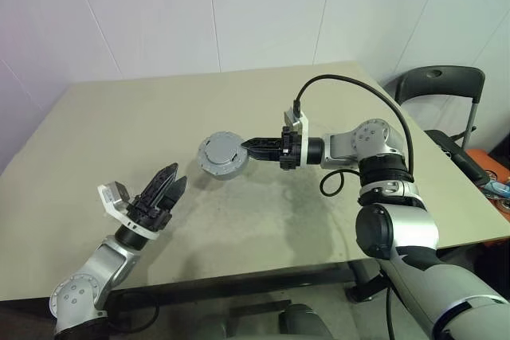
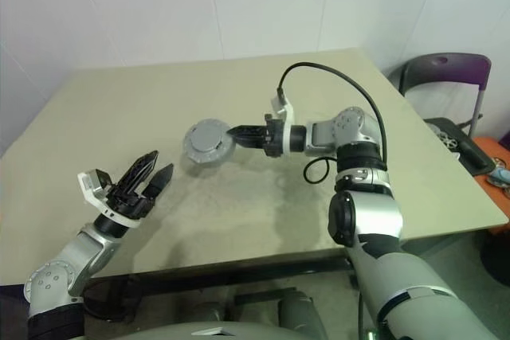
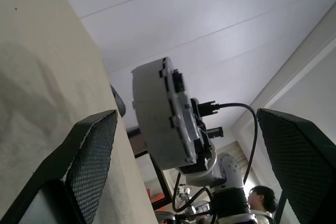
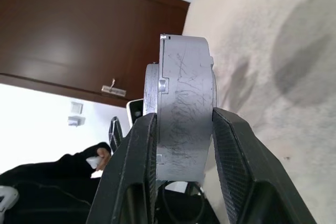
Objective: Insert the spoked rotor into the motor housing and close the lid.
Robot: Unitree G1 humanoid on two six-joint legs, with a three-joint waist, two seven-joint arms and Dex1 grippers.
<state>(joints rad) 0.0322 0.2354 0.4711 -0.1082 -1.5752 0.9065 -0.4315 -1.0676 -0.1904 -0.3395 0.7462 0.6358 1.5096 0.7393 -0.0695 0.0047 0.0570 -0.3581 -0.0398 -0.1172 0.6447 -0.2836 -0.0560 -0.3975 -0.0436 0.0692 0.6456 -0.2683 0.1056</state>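
Observation:
My right gripper (image 1: 247, 147) is shut on the rim of a thick grey round metal body, the motor housing (image 1: 220, 154), and holds it a little above the middle of the table (image 1: 96, 141). Its flat grey face, which looks like the lid (image 2: 205, 139), points up towards my head. In the right wrist view both fingers (image 4: 231, 150) clamp the scratched housing (image 4: 185, 103) from either side. The spoked rotor is hidden. My left gripper (image 1: 177, 177) hovers open and empty near the table's front left, pointing at the housing (image 3: 157, 114).
A dark chair (image 1: 442, 85) stands past the table's right edge, with orange and blue items (image 1: 494, 177) beside it. A person (image 3: 262, 200) shows behind my right arm in the left wrist view. The table's front edge (image 1: 239, 280) runs just below my arms.

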